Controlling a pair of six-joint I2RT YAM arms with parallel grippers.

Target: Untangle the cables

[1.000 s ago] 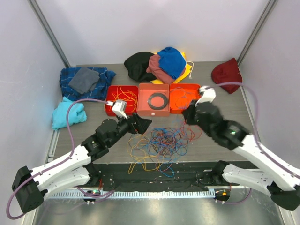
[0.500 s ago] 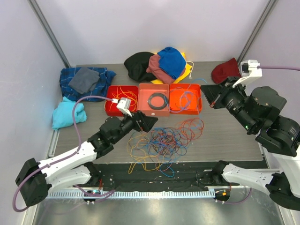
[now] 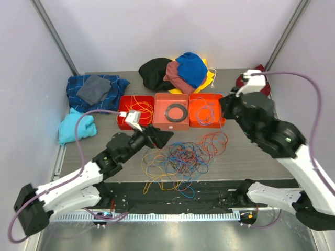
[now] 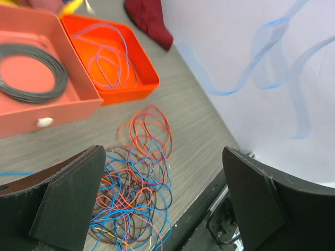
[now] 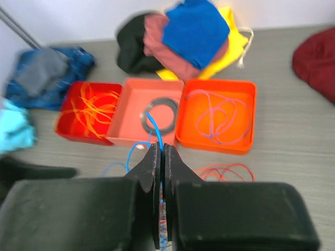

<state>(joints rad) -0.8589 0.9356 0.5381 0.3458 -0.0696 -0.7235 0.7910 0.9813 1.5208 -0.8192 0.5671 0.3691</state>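
Note:
The cables (image 3: 180,157) lie as a tangle of blue, orange, red and yellow wires on the table's front middle, also in the left wrist view (image 4: 133,193). My left gripper (image 3: 163,137) is open and empty, just left of the tangle; its jaws (image 4: 167,209) stand wide apart over it. My right gripper (image 3: 225,106) hangs high over the orange tray (image 3: 222,111). In the right wrist view it (image 5: 161,150) is shut on one blue cable (image 5: 153,127) that trails down towards the tangle.
Three trays stand in a row behind the tangle: a red one (image 3: 122,114) with orange wires, a salmon one (image 3: 158,121) with a black ring (image 3: 176,111), and the orange one with blue wires. Clothes lie at the back (image 3: 178,70), back left (image 3: 97,89) and left (image 3: 76,128). A maroon cloth (image 3: 259,83) lies at the back right.
My right arm has lifted away from the tangle, swung up and to the right, then come back over the orange tray. The left arm has barely moved.

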